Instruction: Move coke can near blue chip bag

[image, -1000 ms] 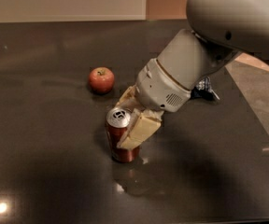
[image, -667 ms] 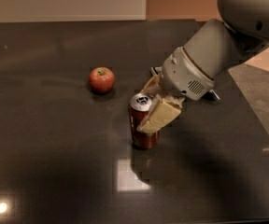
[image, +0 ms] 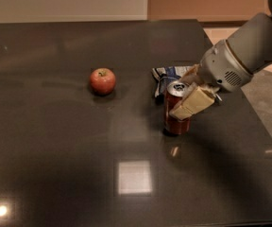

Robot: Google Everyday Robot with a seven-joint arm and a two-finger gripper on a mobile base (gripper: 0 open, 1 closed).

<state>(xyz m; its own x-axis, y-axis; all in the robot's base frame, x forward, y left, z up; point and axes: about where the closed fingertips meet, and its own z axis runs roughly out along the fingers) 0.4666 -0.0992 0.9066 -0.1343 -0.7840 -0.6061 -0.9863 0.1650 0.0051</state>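
The coke can (image: 174, 113), dark red with a silver top, stands upright on the dark table right of centre. My gripper (image: 189, 96) comes in from the right and is shut on the coke can, with one tan finger (image: 192, 104) across the can's front. The blue chip bag (image: 170, 75), crumpled blue and white, lies flat just behind the can, partly hidden by the can and my arm.
A red apple (image: 102, 81) sits on the table (image: 55, 141) left of the can. The table's right edge runs close past my arm, with floor (image: 268, 98) beyond it. Ceiling lights reflect off the glossy top near the front.
My gripper has carried the coke can to the right and slightly back, from the table's middle to a spot just in front of the blue chip bag, which now shows.
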